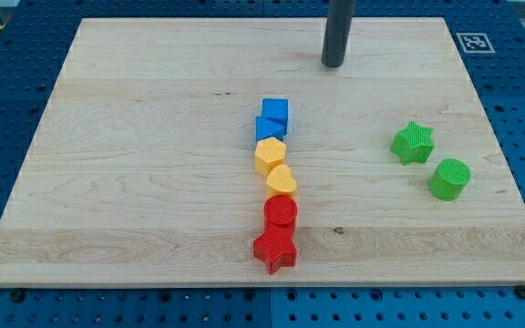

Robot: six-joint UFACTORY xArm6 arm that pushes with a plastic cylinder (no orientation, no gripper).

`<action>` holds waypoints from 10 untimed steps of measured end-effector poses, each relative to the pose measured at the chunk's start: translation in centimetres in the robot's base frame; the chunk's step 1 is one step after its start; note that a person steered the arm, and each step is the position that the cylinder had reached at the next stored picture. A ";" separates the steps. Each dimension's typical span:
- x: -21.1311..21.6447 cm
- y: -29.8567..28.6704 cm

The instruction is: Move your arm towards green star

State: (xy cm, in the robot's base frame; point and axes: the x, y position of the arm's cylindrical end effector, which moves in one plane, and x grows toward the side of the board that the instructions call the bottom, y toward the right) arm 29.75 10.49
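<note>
The green star (413, 142) lies on the wooden board (135, 137) at the view's right. My tip (334, 64) is the lower end of a dark rod coming down from the view's top edge. It rests on the board, up and to the left of the green star, well apart from it and touching no block.
A green cylinder (449, 179) sits just below and right of the star. Down the board's middle runs a column: blue cube (276, 112), a second blue block (268, 128), yellow hexagon (270, 156), yellow heart (281, 180), red cylinder (281, 213), red star (275, 249).
</note>
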 end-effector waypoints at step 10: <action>15.5 12.4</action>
State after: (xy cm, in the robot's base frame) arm 45.24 22.85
